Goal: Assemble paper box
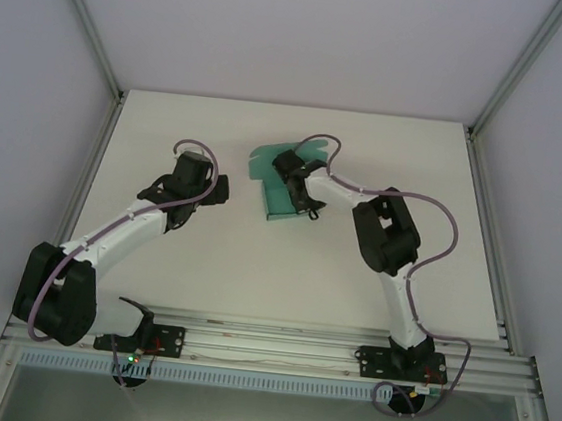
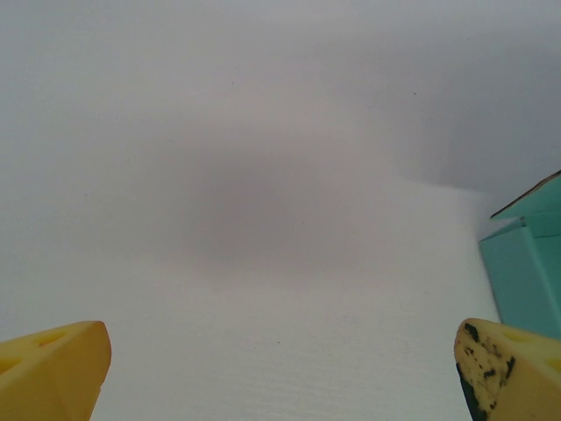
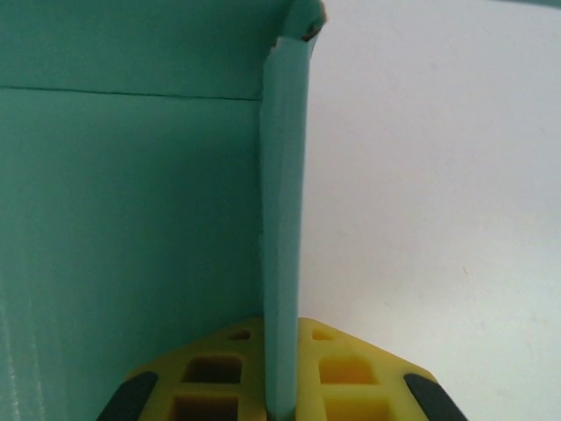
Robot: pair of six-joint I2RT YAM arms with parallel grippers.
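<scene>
The teal-green paper box [image 1: 276, 185] lies partly folded on the white table, back centre. My right gripper [image 1: 303, 195] sits at its right side, shut on an upright side wall of the card. In the right wrist view that wall [image 3: 285, 219] stands edge-on, pinched between the two yellow fingers [image 3: 351, 368], with the box floor [image 3: 123, 228] to the left. My left gripper [image 1: 218, 189] hovers to the left of the box, open and holding nothing. Its yellow fingertips [image 2: 53, 368] sit far apart in the left wrist view, with a corner of the paper box [image 2: 526, 272] at the right edge.
White walls with aluminium posts [image 1: 85, 19] enclose the table [image 1: 206, 253]. A metal rail [image 1: 277, 346] carrying both arm bases runs along the near edge. A purple cable [image 1: 432, 211] loops over the right arm.
</scene>
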